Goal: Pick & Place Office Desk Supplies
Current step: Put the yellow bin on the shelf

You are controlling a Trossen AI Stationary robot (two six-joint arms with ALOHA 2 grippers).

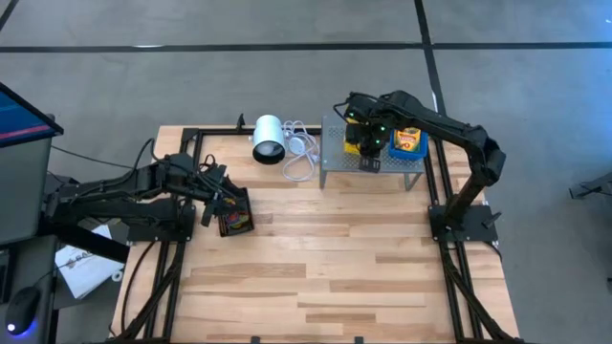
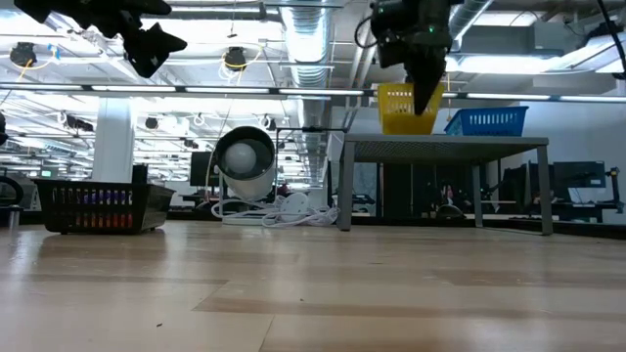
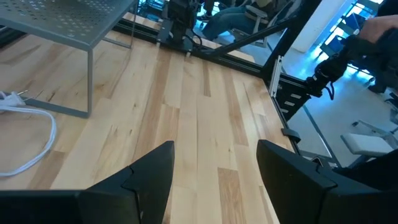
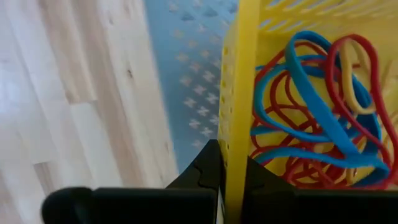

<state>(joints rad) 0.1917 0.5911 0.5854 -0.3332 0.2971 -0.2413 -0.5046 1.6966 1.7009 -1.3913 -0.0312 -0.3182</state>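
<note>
My right gripper (image 1: 371, 155) points down over the grey perforated rack (image 1: 335, 164) at the table's far right, shut on a yellow basket (image 4: 292, 37) that holds red, blue and yellow rubber bands (image 4: 317, 118). Beside it, a blue basket (image 1: 421, 156) with a crayon box (image 1: 409, 141) stands on the rack. My left gripper (image 3: 214, 180) hovers open at the table's left with nothing between its fingers, high above a black basket (image 1: 236, 218) of coloured items that rests on the table. My right gripper pinches one side wall of the yellow basket (image 4: 235, 118), one finger outside and one inside. The fingers come from above, pointing down. The basket hangs upright below them; in the low view its bottom (image 2: 396, 129) is level with the rack top, touching or not I cannot tell.
A white cylinder (image 1: 269, 139) with a white cable (image 1: 298, 158) lies left of the rack. The black frame rails (image 1: 440, 172) run along the table's edges. Bare wooden tabletop (image 1: 325, 268) spreads across the middle and near side.
</note>
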